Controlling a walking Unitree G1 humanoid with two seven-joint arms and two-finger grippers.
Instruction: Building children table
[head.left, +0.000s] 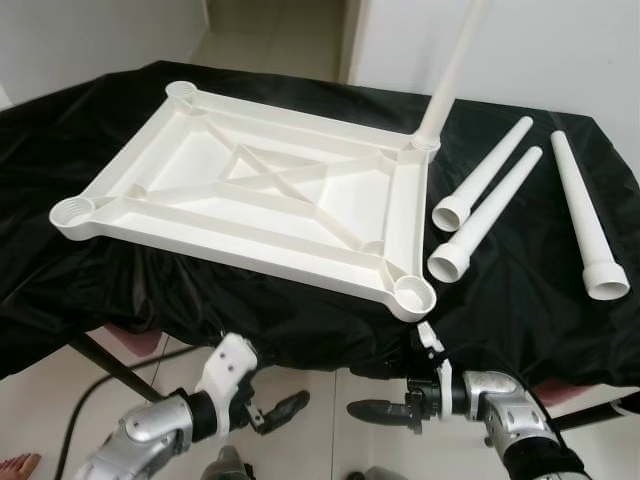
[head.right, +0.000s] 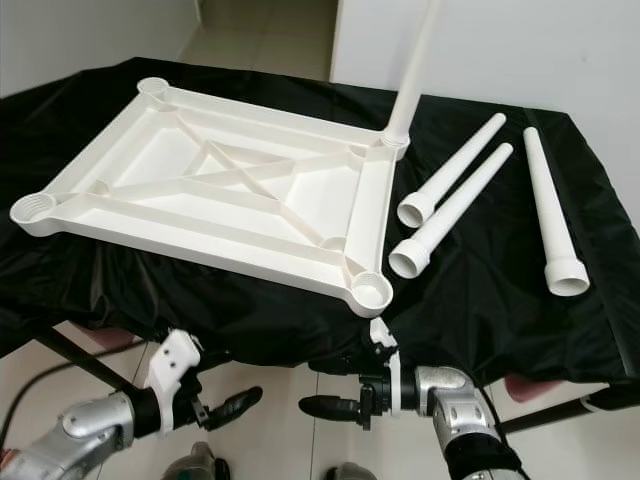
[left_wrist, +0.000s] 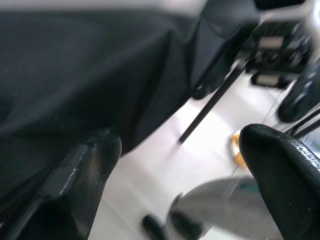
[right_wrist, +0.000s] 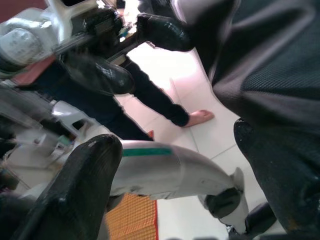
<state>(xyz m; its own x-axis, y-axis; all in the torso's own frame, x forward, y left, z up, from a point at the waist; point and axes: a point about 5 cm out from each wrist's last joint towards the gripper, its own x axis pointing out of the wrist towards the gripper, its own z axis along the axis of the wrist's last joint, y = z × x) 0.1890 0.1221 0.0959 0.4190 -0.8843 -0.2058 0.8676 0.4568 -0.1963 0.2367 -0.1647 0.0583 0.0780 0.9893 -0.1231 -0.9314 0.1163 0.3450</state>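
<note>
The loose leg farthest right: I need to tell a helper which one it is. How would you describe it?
On the black-draped table, right of the upturned white tabletop, lie three loose legs. The loose leg farthest right lies alone nearest the right edge, its wide end toward the robot, apart from the two lying side by side.

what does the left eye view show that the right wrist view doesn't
Left eye view: an upside-down white tabletop, one leg standing in its far right corner socket, and three loose legs lying to the right of it.
Right wrist view: a person's dark trouser leg and an orange mat on the floor.
Both: the black cloth, the pale tiled floor and the left end effector, held low with fingers apart.
</note>
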